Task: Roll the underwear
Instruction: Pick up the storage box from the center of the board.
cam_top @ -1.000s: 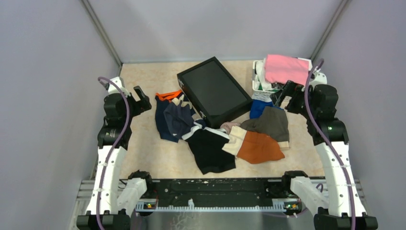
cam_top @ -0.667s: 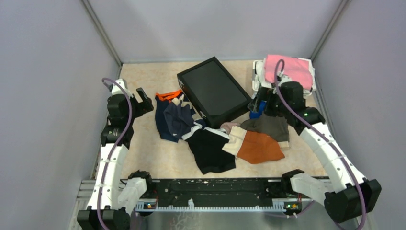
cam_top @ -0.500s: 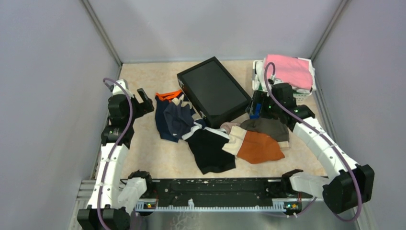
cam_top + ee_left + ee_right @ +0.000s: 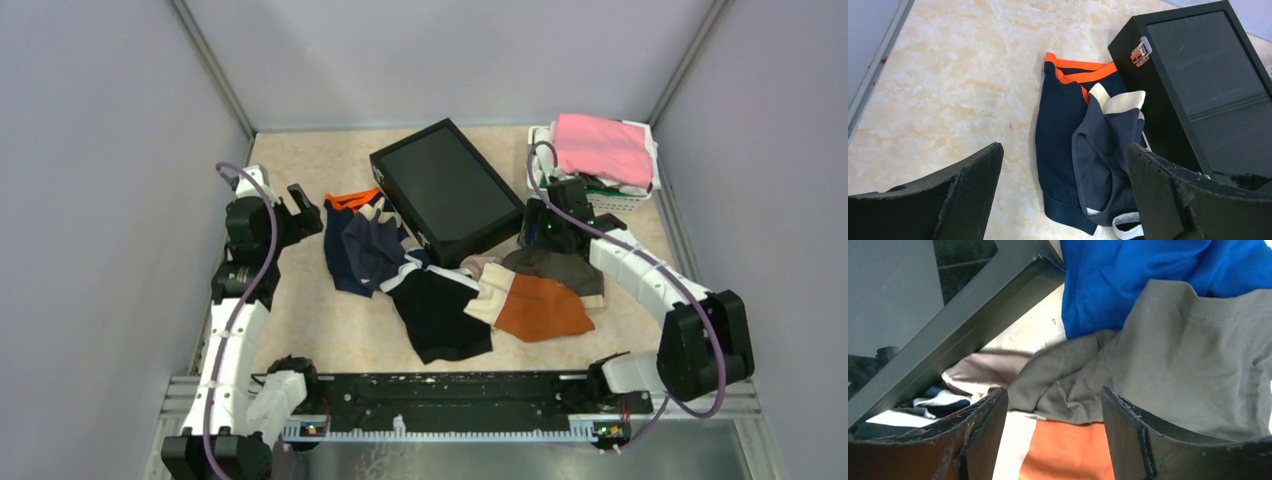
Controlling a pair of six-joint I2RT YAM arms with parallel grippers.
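Observation:
The underwear lies in a loose heap mid-table: navy briefs with an orange waistband [image 4: 340, 255] [image 4: 1060, 125], slate-blue briefs [image 4: 378, 245] [image 4: 1105, 150], black ones [image 4: 440, 315], rust-orange ones [image 4: 540, 308] [image 4: 1073, 450] and grey ones [image 4: 565, 265] [image 4: 1193, 365]. Royal blue fabric [image 4: 1148, 275] peeks out behind the grey pair. My right gripper [image 4: 535, 235] [image 4: 1053, 395] hangs low over the grey pair's edge, jaws apart, nothing between them. At the left, my left gripper [image 4: 300, 205] [image 4: 1064, 147] stands wide open above the navy briefs, holding nothing.
A black case [image 4: 448, 190] [image 4: 1198, 90] [image 4: 923, 315] lies slanted behind the heap, close to the right gripper. A white basket [image 4: 625, 200] with a pink folded cloth [image 4: 600, 150] sits at the back right. Grey walls enclose the table.
The right arm swung from beside the basket leftwards and down onto the grey and blue briefs, and its jaws narrowed somewhat. The left arm barely moved.

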